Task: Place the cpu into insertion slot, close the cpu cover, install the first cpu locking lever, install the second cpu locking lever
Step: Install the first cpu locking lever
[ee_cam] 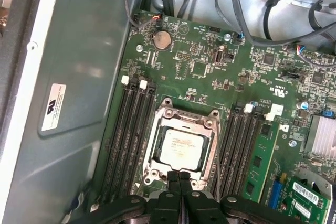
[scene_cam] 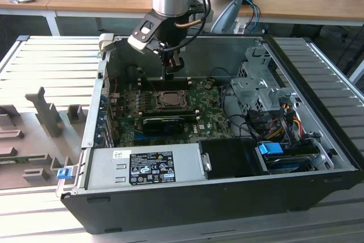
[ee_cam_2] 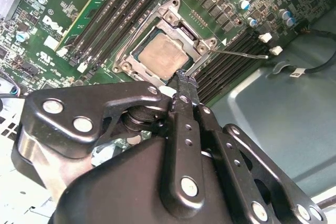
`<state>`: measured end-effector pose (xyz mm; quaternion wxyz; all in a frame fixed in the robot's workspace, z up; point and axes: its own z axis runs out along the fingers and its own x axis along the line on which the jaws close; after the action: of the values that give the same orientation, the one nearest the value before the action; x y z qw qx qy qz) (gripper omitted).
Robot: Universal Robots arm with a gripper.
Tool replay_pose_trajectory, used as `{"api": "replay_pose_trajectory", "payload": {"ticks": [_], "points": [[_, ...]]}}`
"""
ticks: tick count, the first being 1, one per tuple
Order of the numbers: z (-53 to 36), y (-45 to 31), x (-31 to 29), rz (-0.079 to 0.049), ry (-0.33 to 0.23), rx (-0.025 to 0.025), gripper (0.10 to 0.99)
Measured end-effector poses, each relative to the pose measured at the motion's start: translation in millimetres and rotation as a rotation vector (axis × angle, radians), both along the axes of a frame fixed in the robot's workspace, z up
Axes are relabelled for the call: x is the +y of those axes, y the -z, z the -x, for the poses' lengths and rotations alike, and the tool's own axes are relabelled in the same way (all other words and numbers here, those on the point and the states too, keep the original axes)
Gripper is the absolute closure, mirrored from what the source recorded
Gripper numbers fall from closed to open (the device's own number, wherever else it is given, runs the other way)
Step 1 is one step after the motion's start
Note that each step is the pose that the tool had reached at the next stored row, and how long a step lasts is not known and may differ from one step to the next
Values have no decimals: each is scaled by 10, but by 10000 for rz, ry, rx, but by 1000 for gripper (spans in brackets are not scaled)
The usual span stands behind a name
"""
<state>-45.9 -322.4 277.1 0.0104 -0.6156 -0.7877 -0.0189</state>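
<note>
First wrist view: black metal pincer point(ee_cam: 179, 177), tips together and empty, sits at the edge of the thin silver hinged cpu cover point(ee_cam: 190, 116). The cover lies closed over the pale square metal cpu point(ee_cam: 181, 148). Lever step, I'd judge, needing fine aim.

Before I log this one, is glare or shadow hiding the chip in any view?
Exterior view: even daylight, the chip visible near the gripper, no glare. First wrist view: chip evenly lit, soft sheen on the grey case wall. Second wrist view: chip face clear, the dark gripper covers the lower part of the picture.
</note>
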Motion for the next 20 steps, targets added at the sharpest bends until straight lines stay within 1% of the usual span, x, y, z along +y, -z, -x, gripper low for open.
{"api": "replay_pose_trajectory", "payload": {"ticks": [20], "points": [[0,0,0,0,-510,0,980]]}}
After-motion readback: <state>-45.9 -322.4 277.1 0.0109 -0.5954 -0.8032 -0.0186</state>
